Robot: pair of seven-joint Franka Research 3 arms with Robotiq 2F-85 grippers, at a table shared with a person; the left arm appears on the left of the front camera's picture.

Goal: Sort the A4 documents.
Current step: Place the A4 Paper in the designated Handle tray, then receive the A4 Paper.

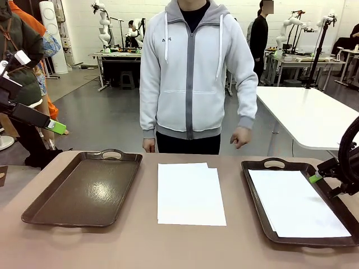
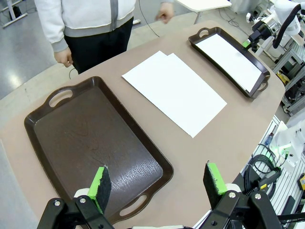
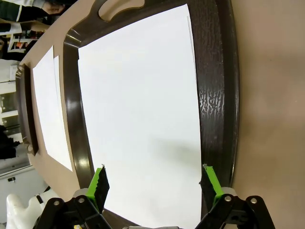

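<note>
Two overlapping A4 documents lie flat on the table between two dark brown trays. They appear again in the left wrist view, A4 documents, and the right wrist view, A4 documents. More white sheets lie in the right tray. My right gripper hovers open over that tray's right rim, and its green fingers are not touching the sheets. My left gripper hangs open, high above the empty left tray; its fingers hold nothing.
A person in a grey hoodie stands at the table's far edge with both hands down and off the table. Bare tabletop lies in front of the sheets. A white table stands behind on the right.
</note>
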